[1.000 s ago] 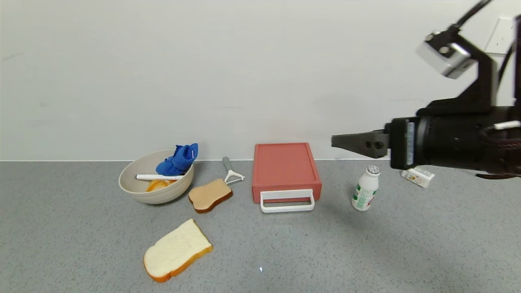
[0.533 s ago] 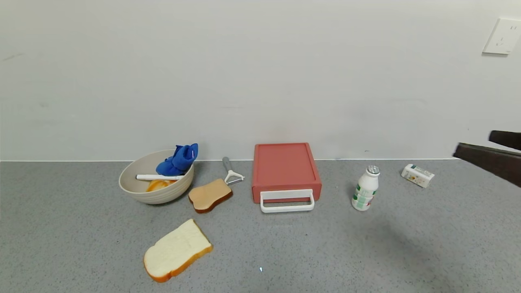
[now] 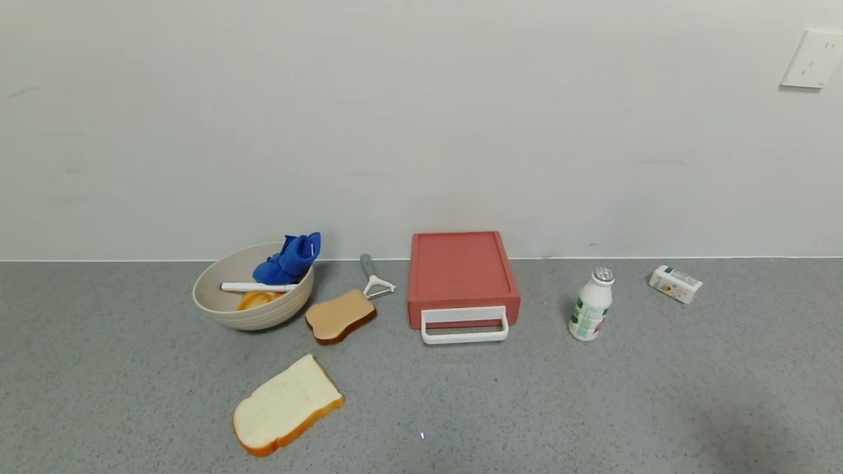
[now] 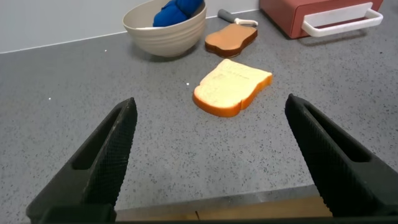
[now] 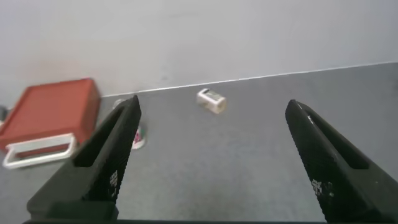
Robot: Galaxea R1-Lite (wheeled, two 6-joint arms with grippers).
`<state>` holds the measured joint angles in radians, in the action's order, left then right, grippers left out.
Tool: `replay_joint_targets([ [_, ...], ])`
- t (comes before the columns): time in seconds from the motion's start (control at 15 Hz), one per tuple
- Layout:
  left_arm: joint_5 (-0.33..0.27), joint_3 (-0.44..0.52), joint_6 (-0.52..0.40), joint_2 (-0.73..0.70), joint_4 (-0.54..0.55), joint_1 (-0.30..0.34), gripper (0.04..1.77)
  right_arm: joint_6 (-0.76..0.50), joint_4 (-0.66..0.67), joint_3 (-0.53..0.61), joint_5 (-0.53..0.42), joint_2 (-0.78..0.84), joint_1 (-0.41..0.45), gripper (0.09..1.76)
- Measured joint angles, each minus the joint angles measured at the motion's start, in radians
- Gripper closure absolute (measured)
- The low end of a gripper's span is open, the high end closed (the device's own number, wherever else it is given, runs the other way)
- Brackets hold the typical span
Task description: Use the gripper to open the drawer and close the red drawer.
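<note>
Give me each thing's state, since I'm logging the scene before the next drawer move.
drawer: shut, white handle at the front.
bowl: upright, holding a blue cloth.
bottle: upright, capped.
carton: lying on its side.
left gripper: open, low over the near table.
right gripper: open, holding nothing.

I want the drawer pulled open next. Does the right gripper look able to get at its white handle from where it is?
Probably yes. The right gripper is open, and the handle of the drawer faces bare countertop; only the white bottle stands nearby, off to the side.
</note>
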<state>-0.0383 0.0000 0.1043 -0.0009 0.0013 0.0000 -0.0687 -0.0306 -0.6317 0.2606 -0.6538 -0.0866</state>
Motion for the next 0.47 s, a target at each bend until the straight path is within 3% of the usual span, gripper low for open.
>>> replay_joint_targets([
  [0.27,0.0,0.0,-0.003,0.0,0.0,0.0,0.09,0.001,0.15,0.028,0.037,0.174,0.104,0.14],
  [0.47,0.0,0.0,-0.002,0.0,-0.001,0.0,0.09,0.003,0.219,0.045,-0.036,0.309,0.129,0.14],
])
